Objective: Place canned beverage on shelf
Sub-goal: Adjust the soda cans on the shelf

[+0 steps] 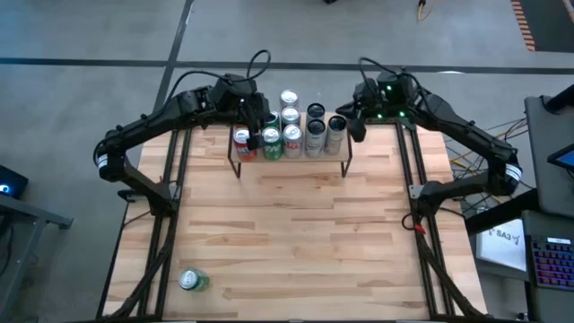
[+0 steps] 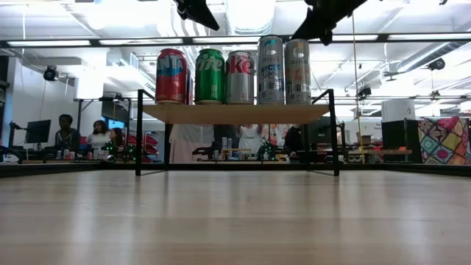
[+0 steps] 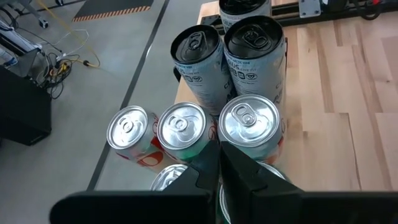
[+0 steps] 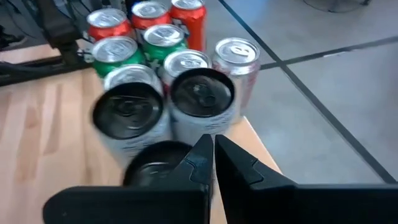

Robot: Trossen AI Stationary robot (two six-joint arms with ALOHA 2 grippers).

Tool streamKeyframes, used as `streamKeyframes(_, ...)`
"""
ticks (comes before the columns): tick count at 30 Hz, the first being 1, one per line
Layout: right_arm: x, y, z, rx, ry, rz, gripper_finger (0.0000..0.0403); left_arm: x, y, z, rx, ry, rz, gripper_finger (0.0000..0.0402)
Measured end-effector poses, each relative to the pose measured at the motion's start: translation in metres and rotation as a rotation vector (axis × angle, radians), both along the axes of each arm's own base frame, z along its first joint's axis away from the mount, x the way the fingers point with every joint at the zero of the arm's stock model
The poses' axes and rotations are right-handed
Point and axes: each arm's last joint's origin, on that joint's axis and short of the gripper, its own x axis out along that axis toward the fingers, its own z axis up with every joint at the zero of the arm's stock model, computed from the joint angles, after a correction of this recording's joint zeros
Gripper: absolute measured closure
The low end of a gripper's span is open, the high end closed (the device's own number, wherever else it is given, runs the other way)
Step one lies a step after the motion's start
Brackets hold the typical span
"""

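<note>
The shelf (image 2: 235, 112) stands at the table's far middle on thin black legs and carries several upright cans, among them a red can (image 2: 171, 76), a green can (image 2: 210, 76) and two tall silver cans (image 2: 284, 71). Another green can (image 1: 193, 281) stands upright on the table near the front left corner. My left gripper (image 3: 219, 163) hovers shut above the shelf's left cans (image 3: 250, 123), clear of their tops. My right gripper (image 4: 213, 149) hangs shut above the shelf's right end, over the dark-topped tall cans (image 4: 202, 93). Neither holds anything.
Bare wooden tabletop (image 1: 296, 233) stretches from the shelf to the near edge. Black frame rails (image 1: 170, 179) run along both table sides. A keyboard and desk (image 1: 547, 260) stand off the table's right. People sit in the room (image 2: 81, 136) beyond the far edge.
</note>
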Motion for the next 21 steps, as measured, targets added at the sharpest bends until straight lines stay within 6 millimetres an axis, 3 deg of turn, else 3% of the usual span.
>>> streamKeyframes(9,0.009,-0.021,-0.009,-0.005,0.053,-0.019,0.0394,0.001,-0.002,-0.001,-0.006,0.0,-0.002,0.0402)
streamKeyframes(21,0.0,-0.014,-0.009,0.032,0.096,-0.015,0.0394,0.001,-0.002,-0.001,-0.007,0.0,-0.002,0.0402)
